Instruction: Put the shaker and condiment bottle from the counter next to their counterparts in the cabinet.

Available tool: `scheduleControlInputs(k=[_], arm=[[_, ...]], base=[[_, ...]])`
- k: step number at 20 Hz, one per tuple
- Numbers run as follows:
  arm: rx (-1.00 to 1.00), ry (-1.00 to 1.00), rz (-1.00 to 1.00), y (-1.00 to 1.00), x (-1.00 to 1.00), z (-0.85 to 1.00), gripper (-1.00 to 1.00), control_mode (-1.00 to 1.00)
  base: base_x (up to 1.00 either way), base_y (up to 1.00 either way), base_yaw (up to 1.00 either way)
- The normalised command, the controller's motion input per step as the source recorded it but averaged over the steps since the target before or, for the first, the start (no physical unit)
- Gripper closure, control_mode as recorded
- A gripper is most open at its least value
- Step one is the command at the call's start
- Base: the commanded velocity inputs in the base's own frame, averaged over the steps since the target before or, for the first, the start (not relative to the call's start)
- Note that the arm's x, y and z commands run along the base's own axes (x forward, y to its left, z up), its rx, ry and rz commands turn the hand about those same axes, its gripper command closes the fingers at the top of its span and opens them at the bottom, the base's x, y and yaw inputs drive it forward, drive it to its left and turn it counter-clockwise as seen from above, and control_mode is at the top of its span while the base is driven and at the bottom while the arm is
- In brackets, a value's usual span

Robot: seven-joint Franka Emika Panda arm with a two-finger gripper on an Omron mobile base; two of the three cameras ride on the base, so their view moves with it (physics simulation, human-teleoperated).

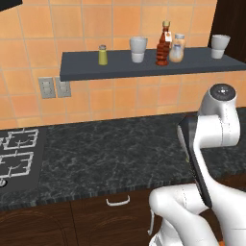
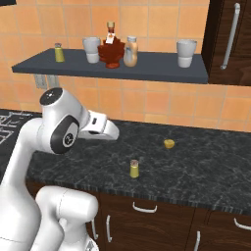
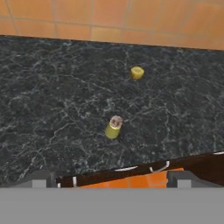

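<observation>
Black speckled stone of the counter runs above dark brown drawers, and near its front edge the shaker stands upright, yellow-green with a grey cap. A small yellow thing lies farther back and to the right, well apart from it. In the hand view the gripper hangs above the counter's near edge with its fingers spread wide and holding nothing; the shaker sits beyond them. Far up against the orange tiles, the cabinet carries the twin shaker at its left end, then a white-grey cup. Next comes the condiment bottle, just beside the pale orange bottle. Another cup stands far right.
</observation>
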Motion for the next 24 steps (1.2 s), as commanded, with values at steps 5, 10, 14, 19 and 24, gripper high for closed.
scheduleControlInputs(k=[5, 10, 14, 19, 24], arm=[[0.0, -0.01, 0.0, -0.13, 0.0, -0.33, -1.0, -1.0], [0.0, -0.01, 0.0, 0.0, 0.13, -0.23, -1.0, -1.0], [0.0, 0.0, 0.0, 0.0, 0.18, -0.26, -1.0, -1.0], [0.0, 0.0, 0.0, -0.06, 0.14, -0.25, -1.0, -1.0], [0.0, -0.01, 0.0, -0.28, 0.04, -0.17, -1.0, -1.0]], base=[[0.0, 0.0, 0.0], [0.0, 0.0, 0.0], [0.0, 0.0, 0.0], [0.0, 0.0, 0.0], [0.0, 0.0, 0.0]])
